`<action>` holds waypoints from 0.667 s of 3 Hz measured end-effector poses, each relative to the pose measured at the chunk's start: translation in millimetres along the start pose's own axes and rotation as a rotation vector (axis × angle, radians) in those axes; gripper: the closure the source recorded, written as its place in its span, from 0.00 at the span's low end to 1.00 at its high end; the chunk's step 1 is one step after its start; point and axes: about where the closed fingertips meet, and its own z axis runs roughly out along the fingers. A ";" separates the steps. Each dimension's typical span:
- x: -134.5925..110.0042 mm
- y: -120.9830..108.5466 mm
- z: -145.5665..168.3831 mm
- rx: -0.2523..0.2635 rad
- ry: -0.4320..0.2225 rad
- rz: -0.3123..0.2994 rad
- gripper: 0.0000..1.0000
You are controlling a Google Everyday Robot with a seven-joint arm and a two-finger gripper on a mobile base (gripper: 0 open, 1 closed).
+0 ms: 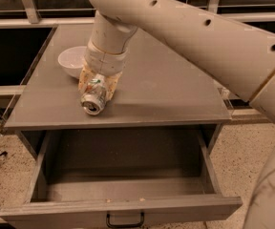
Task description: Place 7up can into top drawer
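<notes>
7up can [93, 100] sideways, loose in the pincer [96, 88] — top drawer [128, 208] wide open below

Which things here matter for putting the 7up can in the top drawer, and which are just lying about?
Part of the job:
- 7up can, loose in the pincer at the front left of the tabletop
- top drawer, pulled open below

Just lying about:
- white bowl, on the tabletop behind the pincer

Claw [97, 86] opens around 7up can [93, 102] over the grey tabletop [168, 92].
</notes>
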 end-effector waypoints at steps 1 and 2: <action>-0.2 -3.2 2.0 -0.006 -0.003 -0.005 0.51; -0.1 -3.8 0.8 -0.006 -0.003 -0.005 0.28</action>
